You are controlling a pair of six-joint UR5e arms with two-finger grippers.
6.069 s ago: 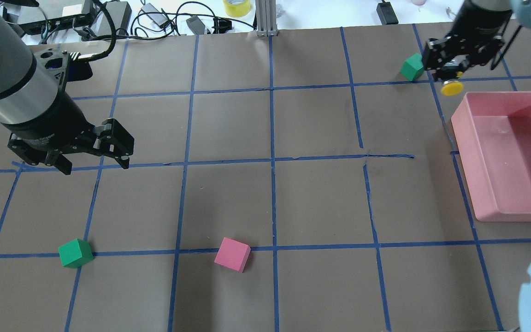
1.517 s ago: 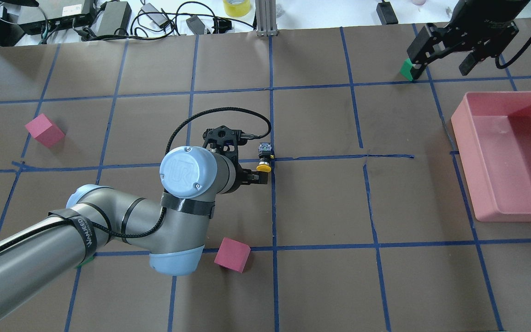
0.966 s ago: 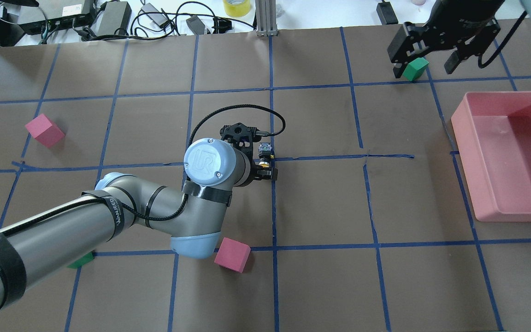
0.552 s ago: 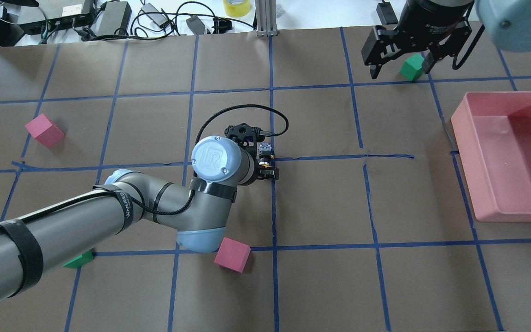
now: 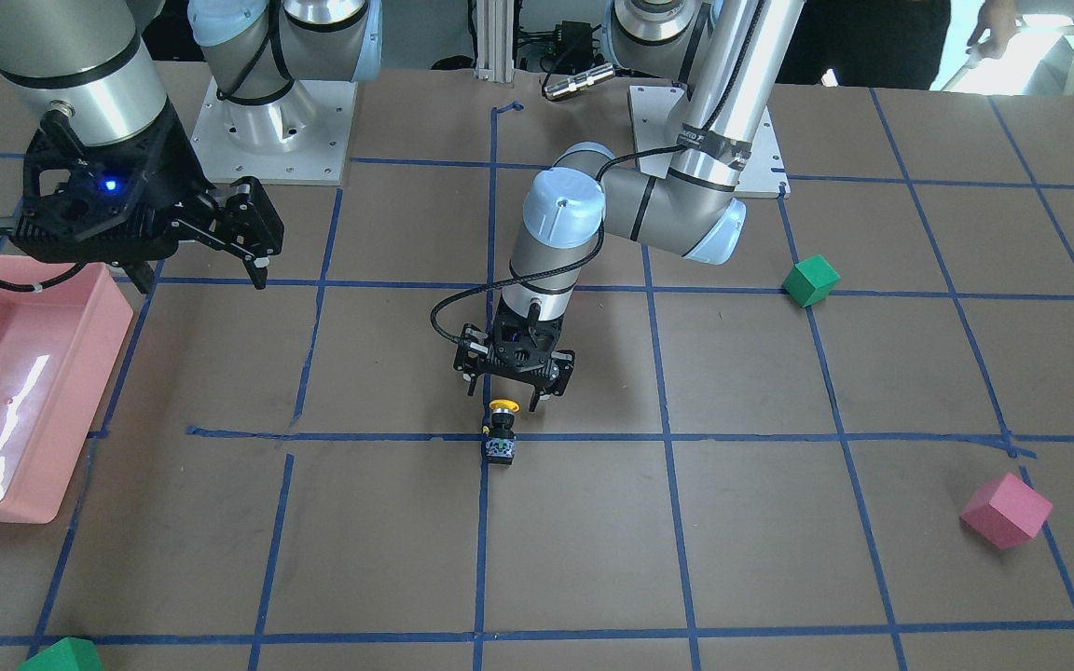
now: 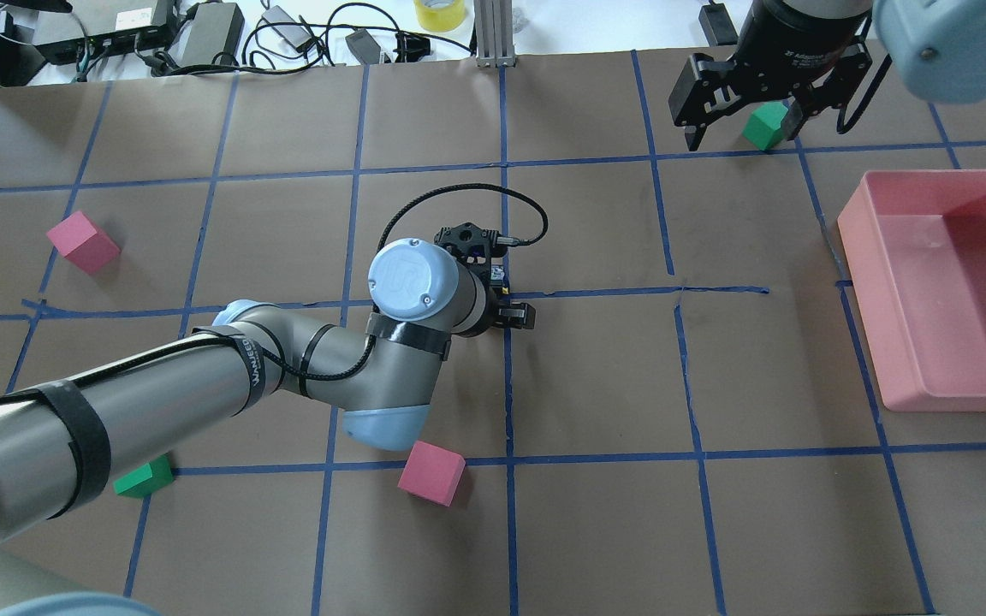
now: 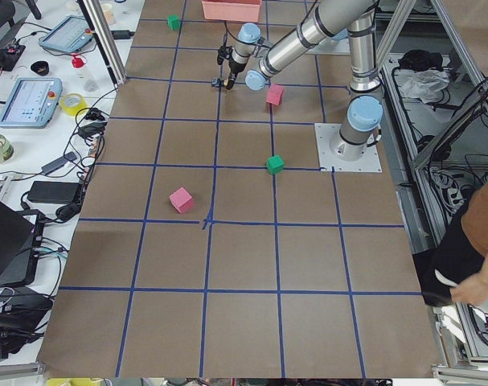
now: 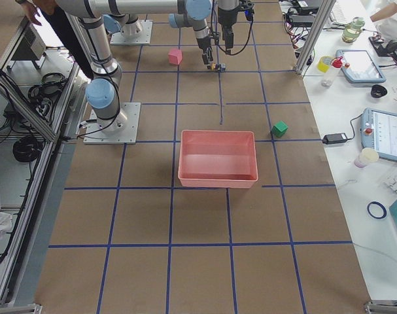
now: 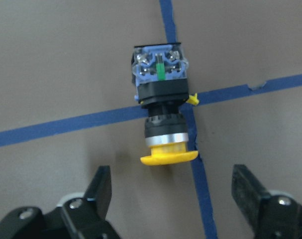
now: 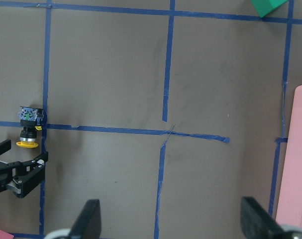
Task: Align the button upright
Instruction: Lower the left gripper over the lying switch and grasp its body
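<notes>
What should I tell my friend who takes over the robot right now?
Left gripper: open, empty, just short of the button, not touching.
Right gripper: open, empty, raised, far off to the side.
Button: on its side where two blue tape lines cross, yellow cap toward the left gripper.
Done: nothing upright yet.
Left: grip it, stand it on its base, release.

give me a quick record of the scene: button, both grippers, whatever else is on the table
button: on its side on a tape crossing, yellow cap toward the robot, not upright
left gripper: open, fingertips just short of the cap, not touching
right gripper: open, empty
pink bin: on the robot's right
pink cubes: two
green cubes: two
</notes>
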